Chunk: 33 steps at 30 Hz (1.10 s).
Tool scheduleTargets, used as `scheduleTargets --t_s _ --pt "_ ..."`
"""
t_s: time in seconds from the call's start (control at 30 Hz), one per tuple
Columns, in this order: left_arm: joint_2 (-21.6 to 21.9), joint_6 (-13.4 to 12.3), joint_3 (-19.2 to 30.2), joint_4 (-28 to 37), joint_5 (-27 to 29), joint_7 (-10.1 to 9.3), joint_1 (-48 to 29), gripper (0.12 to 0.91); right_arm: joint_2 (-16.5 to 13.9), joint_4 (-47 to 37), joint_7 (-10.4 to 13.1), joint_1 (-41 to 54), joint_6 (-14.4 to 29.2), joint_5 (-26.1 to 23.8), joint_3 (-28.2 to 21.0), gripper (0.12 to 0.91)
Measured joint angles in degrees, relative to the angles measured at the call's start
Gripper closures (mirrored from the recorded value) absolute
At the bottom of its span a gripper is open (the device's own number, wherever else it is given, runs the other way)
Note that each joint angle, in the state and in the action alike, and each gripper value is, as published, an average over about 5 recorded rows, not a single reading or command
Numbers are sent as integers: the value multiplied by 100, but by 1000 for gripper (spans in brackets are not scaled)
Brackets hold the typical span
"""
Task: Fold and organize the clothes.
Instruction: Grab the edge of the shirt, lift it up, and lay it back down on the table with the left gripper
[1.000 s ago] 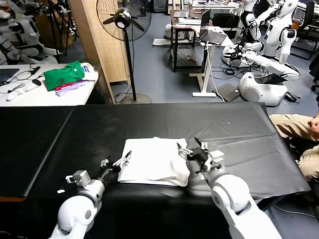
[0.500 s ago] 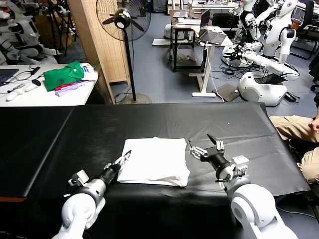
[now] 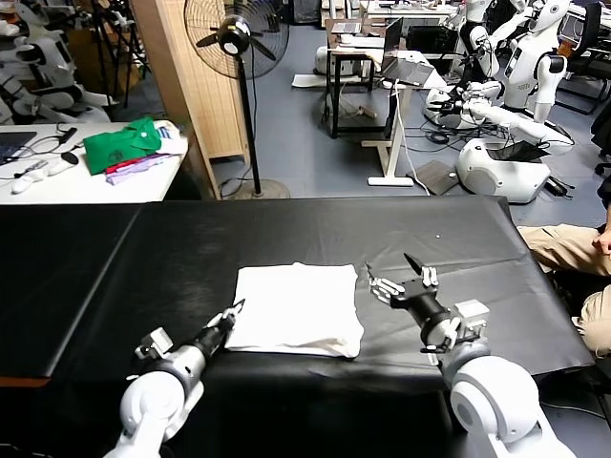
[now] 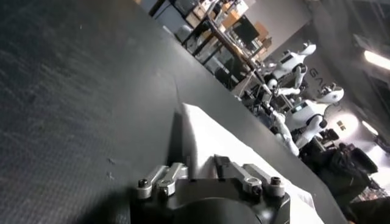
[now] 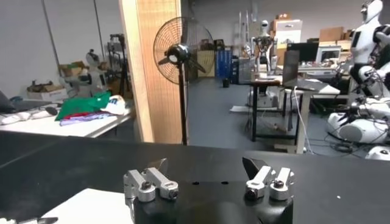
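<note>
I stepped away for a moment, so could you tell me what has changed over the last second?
The right end effector, open, drew back off the folded white T-shirt to its right-hand side. The left end effector partly closed at the middle of the shirt's left edge; whether it pinches cloth is unclear. The T-shirt lies folded as before on the black table.

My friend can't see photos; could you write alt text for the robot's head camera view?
A folded white T-shirt lies on a black table. The robot's left tool, partly closed, sits at the middle of the shirt's left edge; the right tool hovers open beside its right edge.
</note>
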Motion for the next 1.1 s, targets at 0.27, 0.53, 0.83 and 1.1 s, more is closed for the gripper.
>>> scheduleTargets --t_s 0.27,0.53,0.83,1.1 --pt "245 -554 189 -322 2047 135 243 883 71 -174 54 -233 -324 -956 211 227" --pt "885 -777 -60 -463 4170 192 473 883 134 -330 16 -299 -324 -1214 222 227" --pt "2054 -866 -1005 -454 5249 219 852 883 149 -571 15 -114 -329 -1256 55 227" --pt "2883 -792 -1893 -896 5515 125 1335 883 248 -815 7 58 -296 -1283 -121 227"
